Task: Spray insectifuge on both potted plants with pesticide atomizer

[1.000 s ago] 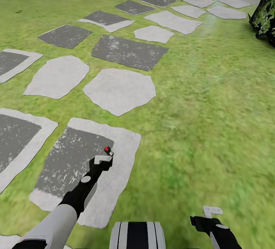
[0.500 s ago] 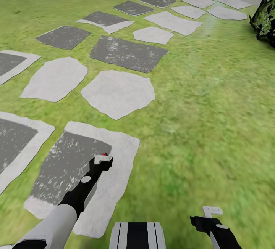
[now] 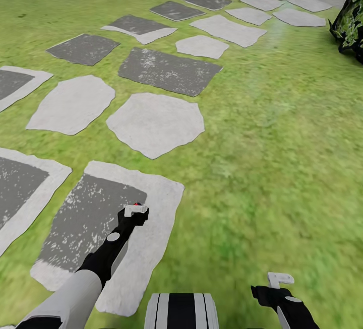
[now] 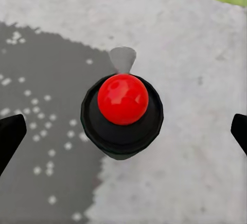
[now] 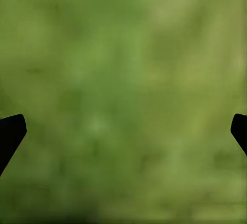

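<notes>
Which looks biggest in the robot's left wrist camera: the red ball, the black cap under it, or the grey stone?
1. Grey stone, biggest.
2. Black cap of the pesticide atomizer.
3. Red ball, smallest.
The ball sits nearest the camera, so it may look bigger than it is.

Ground here is a green lawn point(image 3: 282, 157) with a path of flat stepping stones point(image 3: 156, 123) laid into it, some pale grey, some dark grey with pale edges. The spray bottle point(image 4: 122, 113) stands upright on the nearest dark stone point(image 3: 93, 218), right by its pale border. A dark bush point(image 3: 350, 21) sits on the grass off to the right.
</notes>
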